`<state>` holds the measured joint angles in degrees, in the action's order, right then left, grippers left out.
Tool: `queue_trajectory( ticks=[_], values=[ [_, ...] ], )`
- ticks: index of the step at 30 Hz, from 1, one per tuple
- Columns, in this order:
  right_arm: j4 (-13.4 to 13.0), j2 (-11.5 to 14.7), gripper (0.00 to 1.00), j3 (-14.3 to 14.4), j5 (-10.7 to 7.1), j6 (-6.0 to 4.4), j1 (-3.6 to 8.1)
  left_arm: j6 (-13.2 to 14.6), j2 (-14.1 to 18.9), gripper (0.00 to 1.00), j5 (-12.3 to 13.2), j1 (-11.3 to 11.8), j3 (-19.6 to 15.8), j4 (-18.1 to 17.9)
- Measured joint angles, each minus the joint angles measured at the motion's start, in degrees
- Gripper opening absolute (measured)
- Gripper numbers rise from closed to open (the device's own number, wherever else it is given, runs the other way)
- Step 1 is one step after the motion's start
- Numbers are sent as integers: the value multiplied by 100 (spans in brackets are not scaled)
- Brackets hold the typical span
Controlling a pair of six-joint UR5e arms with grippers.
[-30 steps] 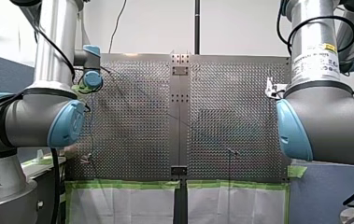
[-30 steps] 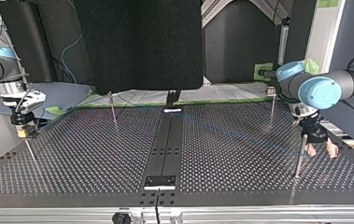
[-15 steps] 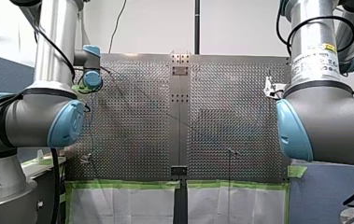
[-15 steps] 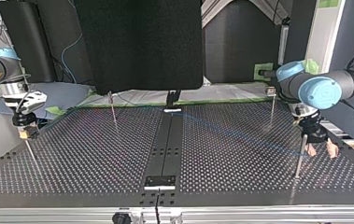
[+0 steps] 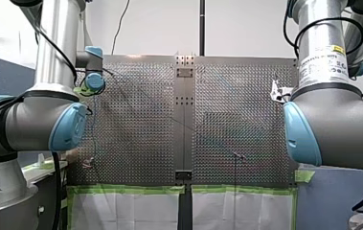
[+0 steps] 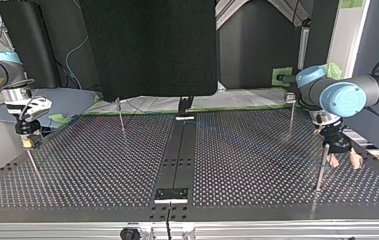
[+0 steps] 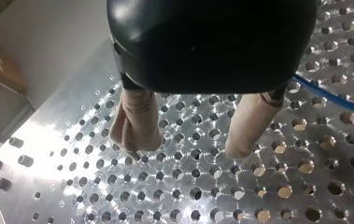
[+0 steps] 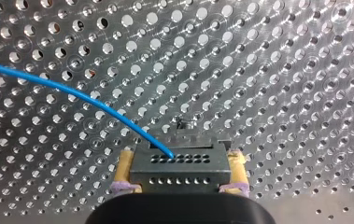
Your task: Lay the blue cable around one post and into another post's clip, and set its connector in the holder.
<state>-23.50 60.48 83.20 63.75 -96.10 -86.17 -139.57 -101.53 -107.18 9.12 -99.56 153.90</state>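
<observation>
My right pincer [image 6: 27,143], far left in the top view, has crept slightly, clenching the connector [image 8: 179,169] to tow the blue cable [image 8: 86,95]; my left pincer [image 7: 188,147] hangs released.

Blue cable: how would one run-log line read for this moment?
right pincer: shut on black connector | blue cable: runs from connector over perforated table | left pincer: open, empty

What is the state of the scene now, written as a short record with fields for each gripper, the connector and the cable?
left gripper: open, nothing between its fingers
right gripper: shut on the connector
connector: black, between the yellow pads
blue cable: leaves the connector, curves away over the perforated table
</observation>
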Motion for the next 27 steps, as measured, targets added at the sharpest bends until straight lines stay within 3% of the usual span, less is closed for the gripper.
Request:
queue_trajectory(
  ticks=[27],
  values=[
    [-194,-4,0,-9,-246,50,40,0,-1,99,14,31,0,0]
  ],
)
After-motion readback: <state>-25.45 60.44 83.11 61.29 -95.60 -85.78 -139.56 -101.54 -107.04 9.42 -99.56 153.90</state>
